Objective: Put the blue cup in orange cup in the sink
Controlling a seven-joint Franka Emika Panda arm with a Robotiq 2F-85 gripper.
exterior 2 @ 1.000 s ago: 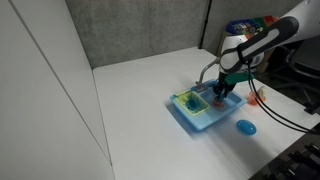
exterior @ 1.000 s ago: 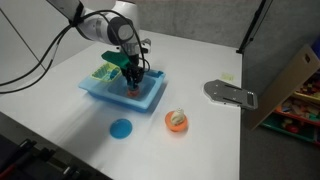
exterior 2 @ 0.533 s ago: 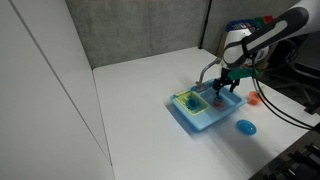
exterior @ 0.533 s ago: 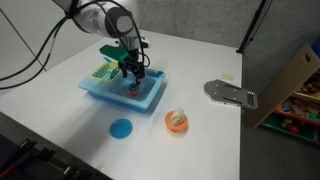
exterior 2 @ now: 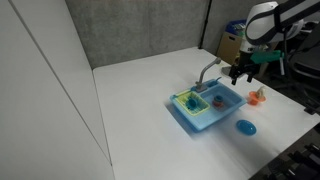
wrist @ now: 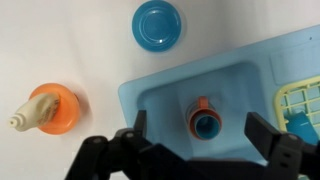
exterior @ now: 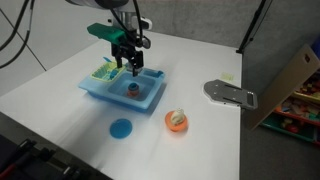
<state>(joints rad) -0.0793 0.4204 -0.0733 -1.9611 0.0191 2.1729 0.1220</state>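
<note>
Claw [exterior: 131, 67] now higher, agape, well clear above sink [exterior: 104, 93] rim.

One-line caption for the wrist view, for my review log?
Open gripper above the sink, blue cup nested in the orange cup; blue disc outside.

Sink [wrist: 160, 95]: right end cut off by the wrist view's edge, side compartment [wrist: 298, 105] with it. Fingers [wrist: 268, 138]: roots run off the bottom edge. Blue cup [wrist: 206, 124] (clearest in the wrist view): small, but can be told from orange cup [exterior: 131, 90] in both exterior views
</note>
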